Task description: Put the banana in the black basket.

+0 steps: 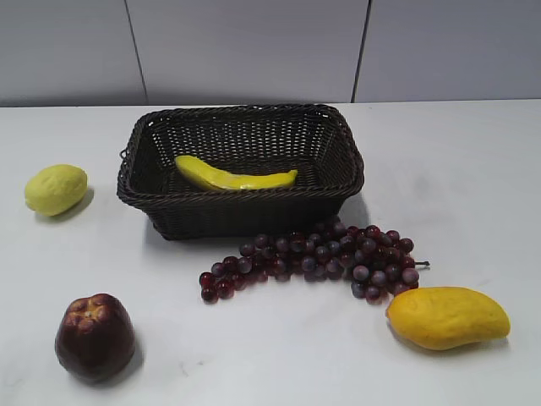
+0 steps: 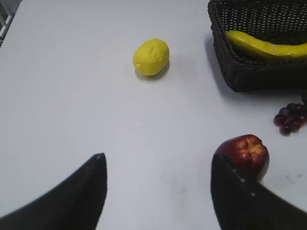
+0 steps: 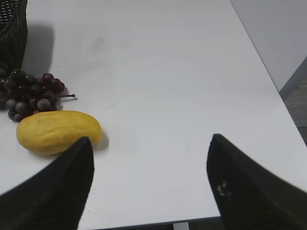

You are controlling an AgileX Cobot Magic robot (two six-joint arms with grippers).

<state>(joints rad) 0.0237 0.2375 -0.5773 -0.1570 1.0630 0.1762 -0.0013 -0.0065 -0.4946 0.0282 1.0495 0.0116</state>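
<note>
The banana (image 1: 235,177) already lies inside the black basket (image 1: 245,216), so the placing step looks done; nothing seems left but keeping both arms clear. Left end effector (image 2: 158,191) and right end effector (image 3: 149,184) hang above the desk (image 1: 473,194), fingers apart, empty. The banana is pale yellow, glossy, gently curved.

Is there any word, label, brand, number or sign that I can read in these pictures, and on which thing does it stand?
None: no readable text in any view.
The banana, black basket, lemon, mango, grapes and dark red apple carry no label.
A faint pale mark on the right end effector's finger is no legible sign.
</note>
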